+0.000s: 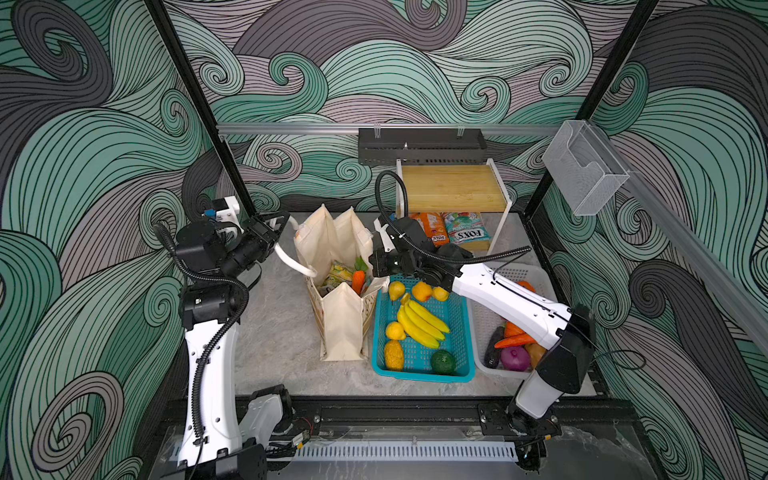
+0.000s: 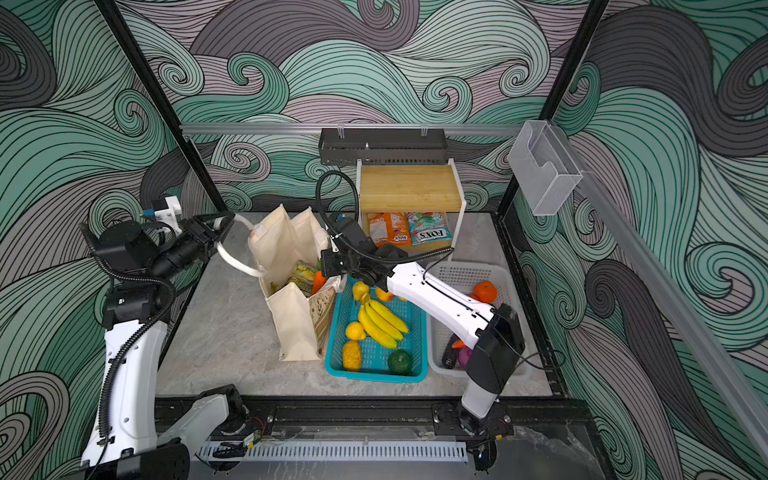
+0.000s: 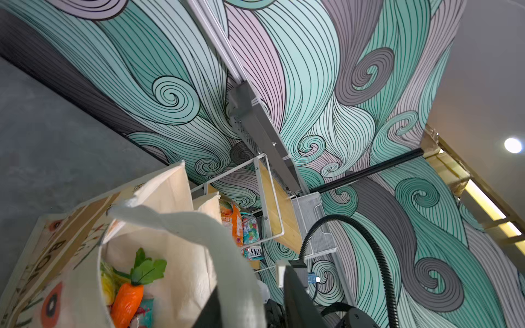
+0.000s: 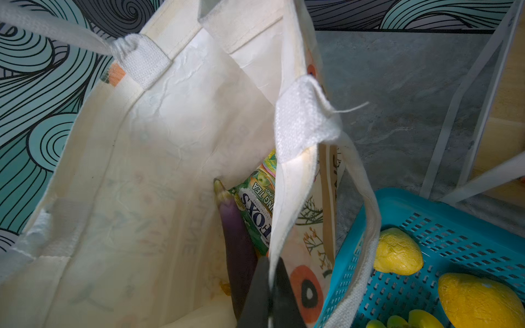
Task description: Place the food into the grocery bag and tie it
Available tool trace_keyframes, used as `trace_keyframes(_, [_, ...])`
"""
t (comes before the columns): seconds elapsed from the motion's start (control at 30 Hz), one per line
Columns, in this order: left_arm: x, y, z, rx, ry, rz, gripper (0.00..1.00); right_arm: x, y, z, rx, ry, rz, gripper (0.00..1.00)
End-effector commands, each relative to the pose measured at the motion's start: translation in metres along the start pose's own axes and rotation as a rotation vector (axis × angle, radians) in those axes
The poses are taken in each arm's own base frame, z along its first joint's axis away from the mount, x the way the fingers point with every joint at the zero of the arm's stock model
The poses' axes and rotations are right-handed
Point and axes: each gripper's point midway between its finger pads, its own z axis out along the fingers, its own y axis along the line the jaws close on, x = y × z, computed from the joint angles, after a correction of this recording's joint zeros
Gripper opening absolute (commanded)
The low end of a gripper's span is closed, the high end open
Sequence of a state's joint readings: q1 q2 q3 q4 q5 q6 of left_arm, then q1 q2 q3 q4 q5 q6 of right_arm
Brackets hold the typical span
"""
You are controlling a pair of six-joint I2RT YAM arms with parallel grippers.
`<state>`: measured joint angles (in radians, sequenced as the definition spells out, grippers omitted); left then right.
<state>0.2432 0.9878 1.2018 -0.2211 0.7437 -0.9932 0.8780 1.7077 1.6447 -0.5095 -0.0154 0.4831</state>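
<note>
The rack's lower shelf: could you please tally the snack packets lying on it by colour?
Orange packet: 1
Teal packet: 1
Total: 2

Lower end of eggplant [image 4: 235, 241] hidden behind right gripper [image 4: 271, 262] fingers [image 4: 255, 301], white basket [image 1: 521, 272] vegetables half covered by right arm [image 1: 511, 303], left gripper [image 3: 251, 279] blurred, edge-cropped, hold on strap [image 3: 193, 224] of grocery bag [image 3: 159, 193] unclear
</note>
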Motion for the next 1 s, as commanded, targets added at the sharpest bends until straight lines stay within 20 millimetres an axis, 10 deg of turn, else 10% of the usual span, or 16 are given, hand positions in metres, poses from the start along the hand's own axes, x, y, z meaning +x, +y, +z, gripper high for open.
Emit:
trace_keyframes(0.0, [0.005, 0.004, 0.012, -0.002, 0.029, 0.013, 0.21, 0.017, 0.001, 0.011, 0.013, 0.065, -0.008, 0.0])
trace_keyframes(0.13, [0.013, 0.015, 0.017, -0.029, 0.064, 0.042, 0.2, 0.016, 0.003, 0.007, -0.003, 0.061, -0.026, 0.06])
trace_keyframes(0.33, [0.017, 0.042, 0.015, -0.103, 0.031, 0.082, 0.14, -0.005, 0.012, -0.028, -0.079, -0.027, -0.018, 0.72])
trace_keyframes(0.4, [0.017, 0.046, 0.014, -0.12, 0.027, 0.096, 0.14, -0.01, 0.012, -0.041, -0.089, -0.051, -0.013, 0.8])
trace_keyframes(0.67, [0.023, 0.072, 0.013, -0.169, 0.04, 0.096, 0.15, -0.017, -0.024, -0.09, -0.199, -0.206, 0.114, 0.94])
trace_keyframes(0.97, [0.023, 0.073, 0.011, -0.146, 0.046, 0.091, 0.18, 0.045, -0.08, -0.047, -0.104, -0.053, 0.275, 0.87])
